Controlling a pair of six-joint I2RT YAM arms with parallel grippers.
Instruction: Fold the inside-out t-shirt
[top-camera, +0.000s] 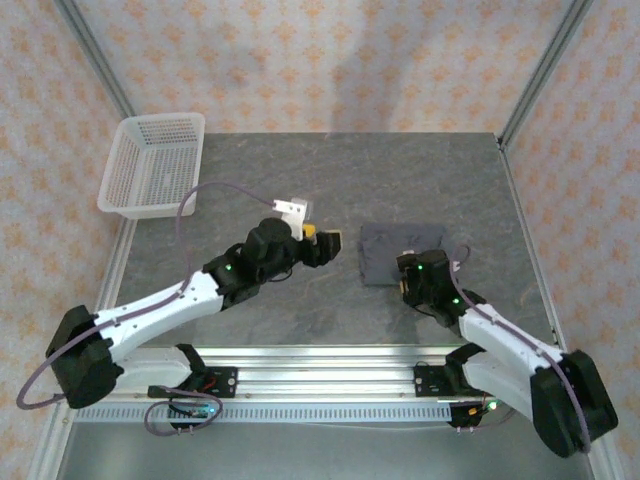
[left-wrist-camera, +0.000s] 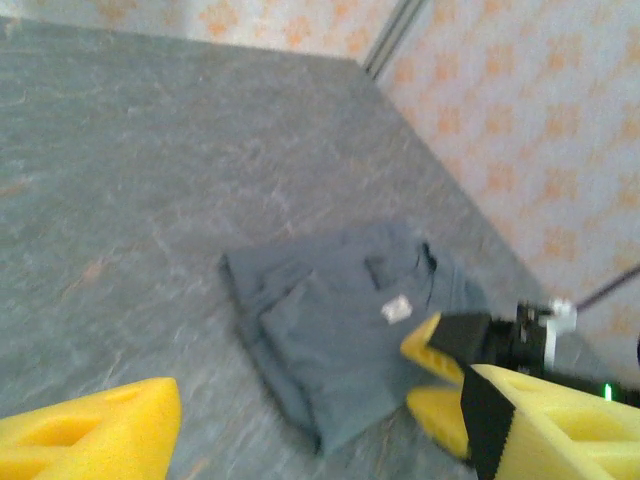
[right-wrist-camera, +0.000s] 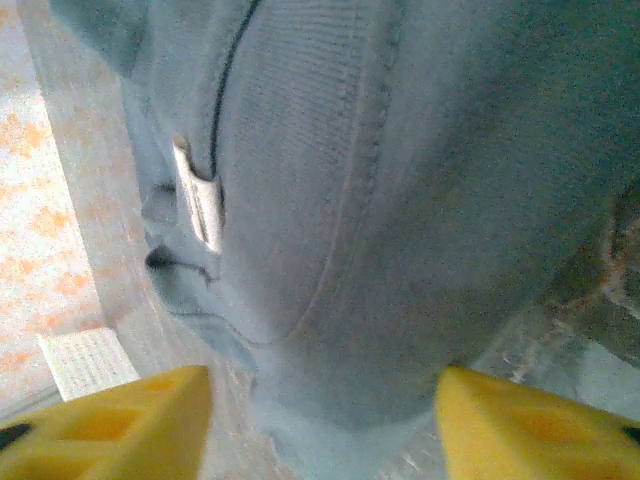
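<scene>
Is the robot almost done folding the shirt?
Nearly, it seems. The t-shirt already lies folded small on the table. The right tool is open at its edge, holding nothing; the left tool is open, apart from it. Maybe only a tidy-up is left.

White mesh basket (top-camera: 112, 172) is sitting upright, open side up, in the far left corner of the grey stone-look worktop (top-camera: 300, 180), right by the left edge. Pale wallpaper (top-camera: 300, 60) with orange blotches is running round the back and sides. Silver rail (top-camera: 320, 385) is lying along the near edge.
</scene>
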